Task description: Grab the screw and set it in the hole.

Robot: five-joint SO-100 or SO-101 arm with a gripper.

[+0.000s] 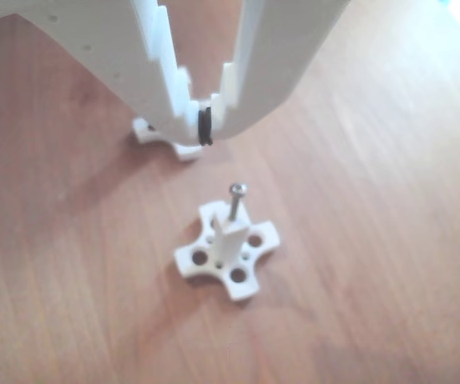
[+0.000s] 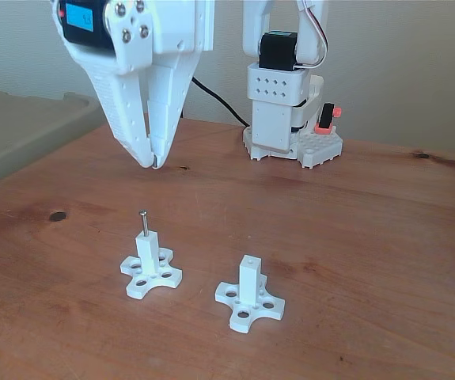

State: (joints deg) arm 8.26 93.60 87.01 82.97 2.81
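In the other view, my claw (image 1: pixel 206 128) is hanging over the wooden table (image 1: pixel 374 240), coming in from the top edge. Its two white fingers are nearly meeting at the tips, with a small black ring between them, and I am holding nothing. Below it, near the middle of the tabletop, the screw (image 1: pixel 235 204) is standing upright in the hole at the top of a white post (image 1: pixel 228 238), its head and part of its shank sticking out. The post is rising from a cross-shaped base (image 1: pixel 230 260) with round holes in its arms. Part of a second base (image 1: pixel 159 136) is peeking out behind my fingers.

In the fixed view, my claw (image 2: pixel 154 162) is hovering above the table (image 2: pixel 369 237), tips almost closed and empty, well above the screw (image 2: pixel 143 222). The screw is sitting in the post (image 2: pixel 147 252) toward the left front of the tabletop. A second post (image 2: pixel 249 281), with an empty hole, is standing just to its right. My arm's base (image 2: pixel 286 119) is sitting at the far edge.
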